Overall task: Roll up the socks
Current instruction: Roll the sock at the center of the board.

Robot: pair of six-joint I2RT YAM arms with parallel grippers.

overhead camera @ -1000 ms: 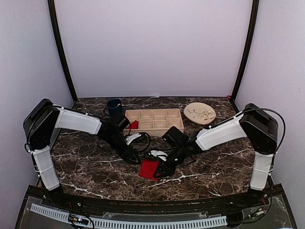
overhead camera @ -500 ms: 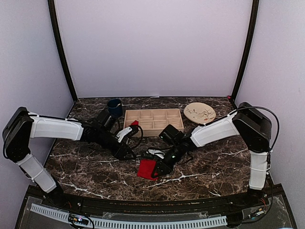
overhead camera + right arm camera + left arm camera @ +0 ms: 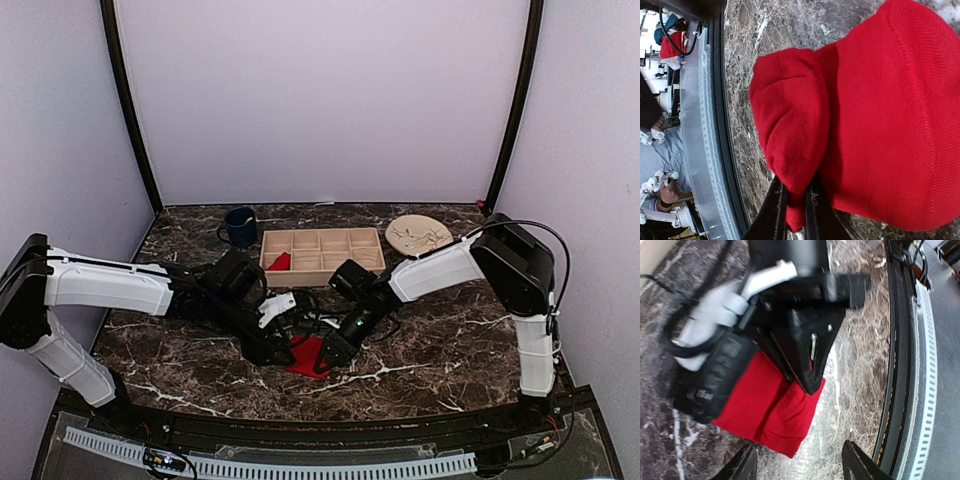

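A red sock [image 3: 303, 358] is seen on the dark stone bench [image 3: 450, 340]. It is in front of the tray [image 3: 318, 272] and a little apart from it. The sock is laid flat, and one side of it is bunched up into a thick fold.

That fold is pinched by the right end effector [image 3: 796, 187]. Its two fingers are squeezed close together, and a bit of red cloth is caught between them, so the red sock is being grasped.

The left end effector [image 3: 798, 444] is held low, just to the left of the sock and also in front of the tray. Its fingers are spread wide apart and nothing is gripped by them. In the left wrist view, a large part of the sock is seen ahead of them. The two end effectors are found very close together at the sock.

A second sock [image 3: 279, 262] is tucked into a compartment at the left end of the tray. A dark blue mug [image 3: 240, 226] is stood just to the left of the tray, a little behind it. A round tan plate [image 3: 419, 236] is set near the right end of the tray.
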